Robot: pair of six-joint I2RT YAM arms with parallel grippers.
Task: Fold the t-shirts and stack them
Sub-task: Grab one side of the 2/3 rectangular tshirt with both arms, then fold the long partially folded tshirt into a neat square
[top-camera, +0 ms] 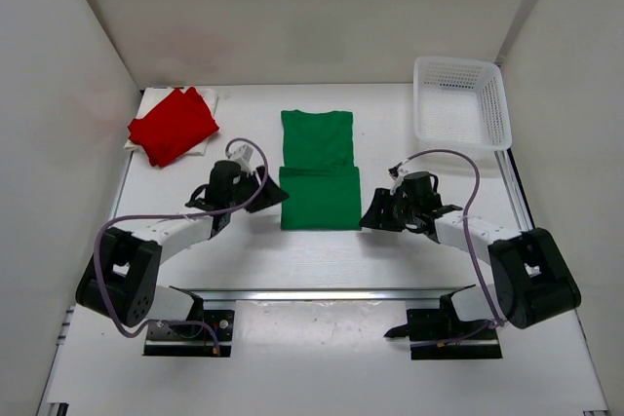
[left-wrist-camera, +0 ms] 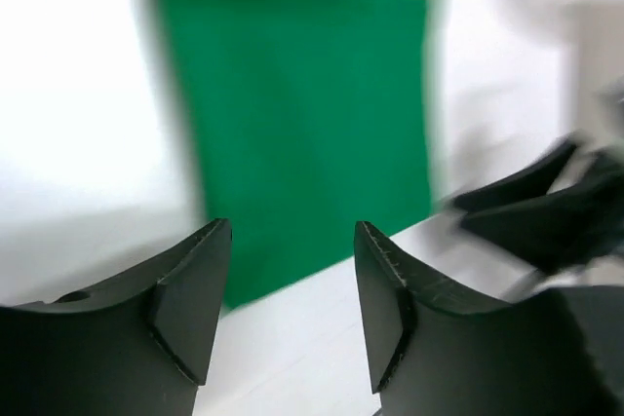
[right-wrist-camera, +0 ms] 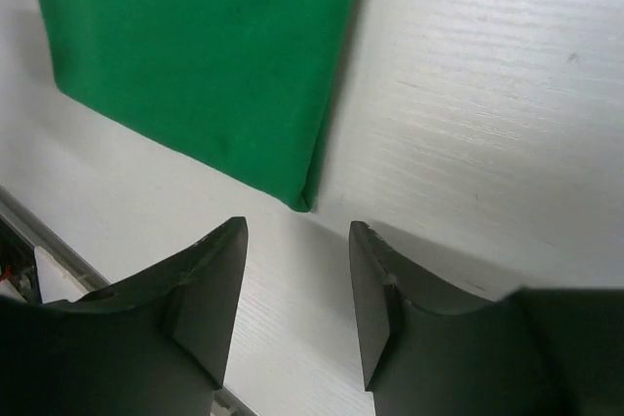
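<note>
The green t-shirt [top-camera: 319,172] lies flat at the table's middle, its lower part folded up over itself into a doubled panel. My left gripper [top-camera: 268,194] stands open just off that panel's left edge, nothing between its fingers. The left wrist view shows the green t-shirt [left-wrist-camera: 302,114] blurred beyond my left gripper [left-wrist-camera: 292,289]. My right gripper [top-camera: 373,216] is open beside the panel's near right corner. In the right wrist view that green t-shirt corner [right-wrist-camera: 205,56] lies just ahead of my right gripper [right-wrist-camera: 297,289]. A folded red t-shirt [top-camera: 174,126] rests on the cream-white t-shirt [top-camera: 153,102] at far left.
A white mesh basket [top-camera: 460,102] stands at the back right corner. White walls close in the table on three sides. An aluminium rail [top-camera: 322,293] runs across in front of the arm bases. My right arm [left-wrist-camera: 546,211] shows dark at the right of the left wrist view.
</note>
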